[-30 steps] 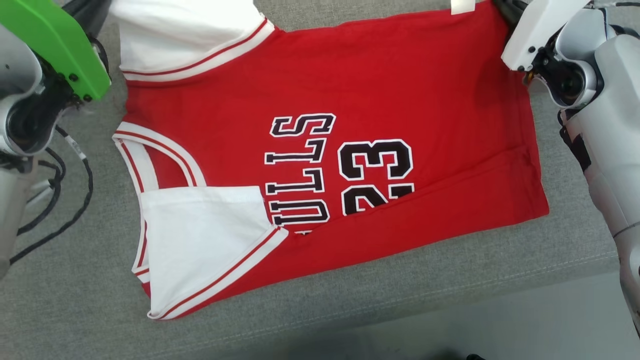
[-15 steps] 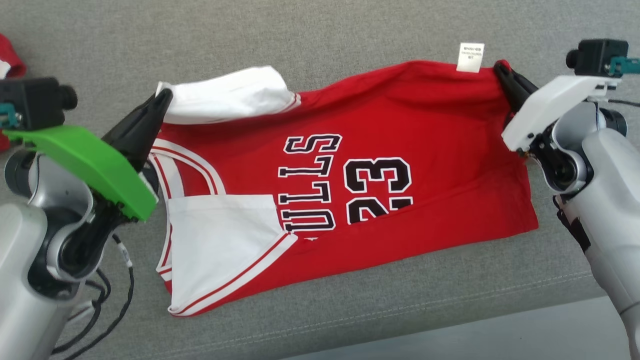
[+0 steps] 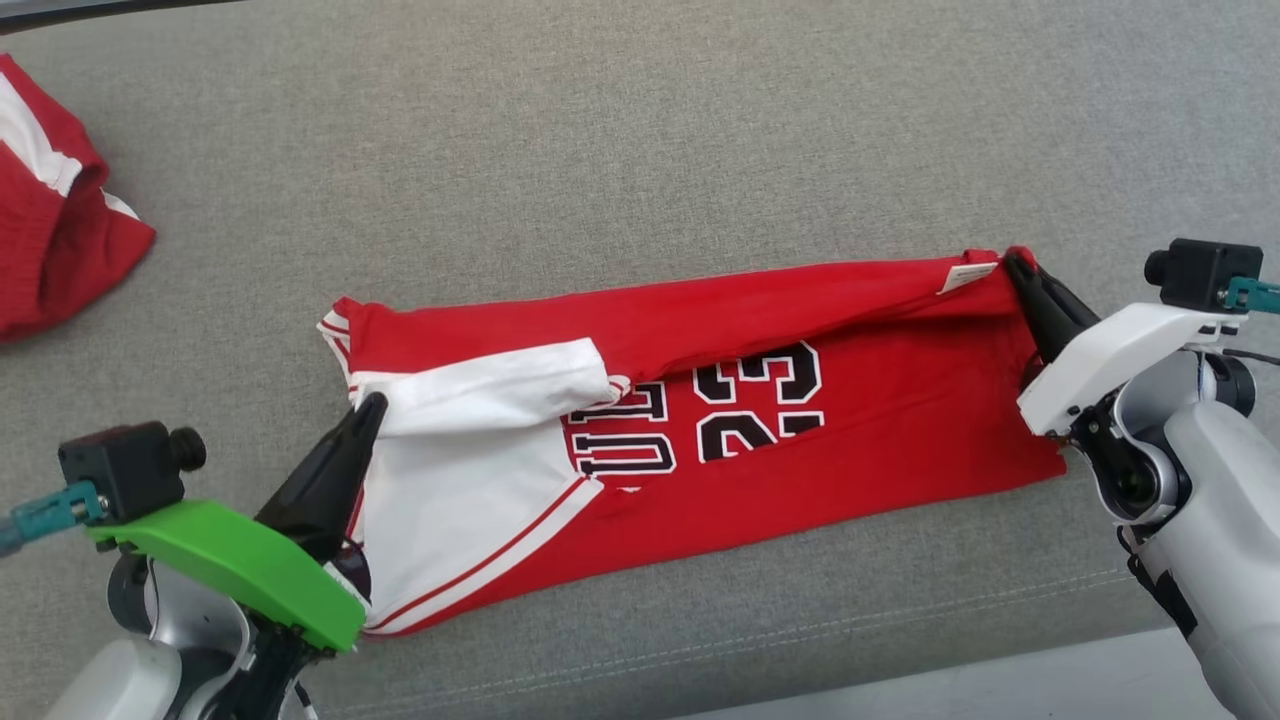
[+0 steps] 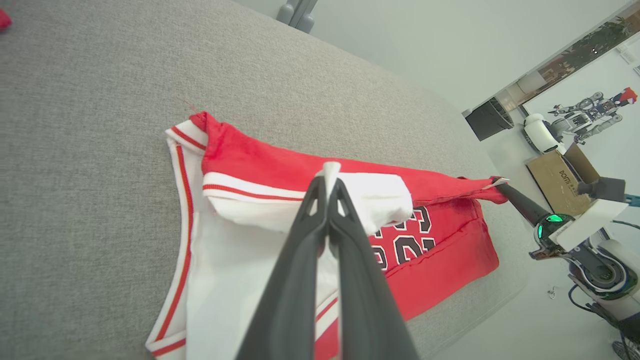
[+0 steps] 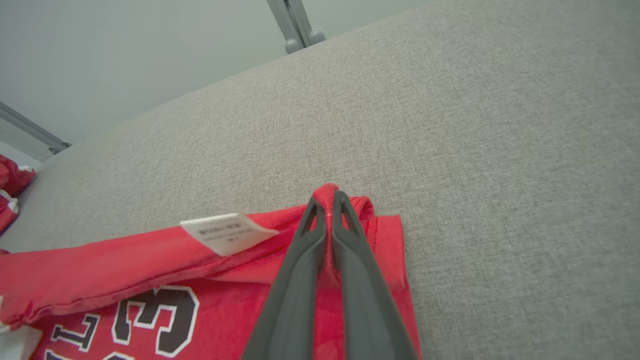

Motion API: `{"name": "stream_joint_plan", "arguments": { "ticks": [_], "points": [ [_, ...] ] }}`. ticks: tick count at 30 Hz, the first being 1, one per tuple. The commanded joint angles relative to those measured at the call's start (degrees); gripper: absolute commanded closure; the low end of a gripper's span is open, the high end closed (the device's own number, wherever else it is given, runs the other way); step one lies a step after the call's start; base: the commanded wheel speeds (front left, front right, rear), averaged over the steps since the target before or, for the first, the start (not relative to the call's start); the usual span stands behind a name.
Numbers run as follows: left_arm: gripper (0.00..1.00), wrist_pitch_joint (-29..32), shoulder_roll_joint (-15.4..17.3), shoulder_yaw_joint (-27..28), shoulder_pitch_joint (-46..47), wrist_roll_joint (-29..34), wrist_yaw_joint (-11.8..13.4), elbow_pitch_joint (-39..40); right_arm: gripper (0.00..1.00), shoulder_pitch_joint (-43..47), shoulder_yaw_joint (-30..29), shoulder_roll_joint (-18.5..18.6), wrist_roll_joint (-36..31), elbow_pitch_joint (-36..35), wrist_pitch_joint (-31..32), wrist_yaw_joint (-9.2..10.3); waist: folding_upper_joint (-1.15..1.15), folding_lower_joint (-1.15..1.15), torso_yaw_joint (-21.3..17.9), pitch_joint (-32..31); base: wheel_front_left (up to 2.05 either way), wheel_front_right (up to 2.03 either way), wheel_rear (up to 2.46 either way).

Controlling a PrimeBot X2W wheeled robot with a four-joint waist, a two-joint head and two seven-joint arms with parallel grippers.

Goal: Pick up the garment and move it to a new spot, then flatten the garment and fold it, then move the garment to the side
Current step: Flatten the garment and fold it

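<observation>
You see the garment (image 3: pixel 880 470), a red jersey with white sleeves and black print, lying on the grey cushion (image 3: pixel 640 150). It is stretched from left to right across the middle of the head view. Its far long edge is raised and turned over toward the robot, so the fold covers the upper part of the printed letters and number. The near part of the garment lies flat, and its near edge runs close to the stitched seam (image 3: pixel 800 620) of the cushion.

Your left gripper (image 3: pixel 372 402) is closed on the garment at the sleeve end. In the left wrist view the two dark fingers (image 4: pixel 300 260) are pressed together, and the edge of the rolled white sleeve (image 4: pixel 370 200) is pinched between their tips. This sleeve is held up above the other white part of the jersey.

Your right gripper (image 3: pixel 1012 262) is also closed on the garment, at the opposite end, on the far corner. In the right wrist view a small bump of red cloth is squeezed between its tips. A white label (image 5: pixel 227 232) sticks out from the turned edge just beside them.

A second red garment (image 3: pixel 50 250) with a white stripe lies at the far left of the cushion, well apart from the jersey
</observation>
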State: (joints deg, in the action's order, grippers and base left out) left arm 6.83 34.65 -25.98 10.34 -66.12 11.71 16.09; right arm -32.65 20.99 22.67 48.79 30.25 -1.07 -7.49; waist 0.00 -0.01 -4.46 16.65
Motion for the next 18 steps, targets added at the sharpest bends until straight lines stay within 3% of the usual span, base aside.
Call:
{"name": "stream_joint_plan", "arguments": {
  "ticks": [1, 12, 13, 16, 18],
  "points": [
    [1.0, -0.55, -0.29, 0.24, -0.94, -0.5, 0.38, -0.3, 1.0, 0.9, -0.08, 0.19, 0.0, -0.34, -0.42, 0.0, 0.0, 0.01, 0.08, -0.14, 0.0, 0.0, 0.0],
    [1.0, -4.02, -3.52, -0.71, -6.05, -1.98, -1.22, -4.29, 1.0, 5.62, 0.46, 0.79, -0.41, -1.2, -2.61, 0.0, 0.0, 0.01, -0.11, -0.98, 0.0, 0.0, 0.0],
    [1.0, -4.29, -3.82, -0.85, -6.52, -2.16, -1.36, -4.66, 0.96, 5.9, 0.52, 0.7, -0.39, -1.1, -2.69, 0.0, 0.0, 0.01, -0.19, -1.04, 0.0, 0.0, 0.0],
    [1.0, -4.72, -4.54, -1.35, -7.7, -2.6, -1.62, -5.75, 0.58, 6.74, 0.6, 0.56, -0.45, -0.57, -3.31, 0.0, 0.0, 0.01, -0.5, -1.28, 0.0, 0.0, 0.0],
    [1.0, -4.8, -5.01, -1.92, -8.47, -2.8, -1.74, -6.5, 0.0, 7.41, 0.74, 0.26, -0.21, -0.26, -3.83, 0.0, 0.0, 0.01, -0.64, -1.46, 0.0, 0.0, 0.0]
  ]
}}
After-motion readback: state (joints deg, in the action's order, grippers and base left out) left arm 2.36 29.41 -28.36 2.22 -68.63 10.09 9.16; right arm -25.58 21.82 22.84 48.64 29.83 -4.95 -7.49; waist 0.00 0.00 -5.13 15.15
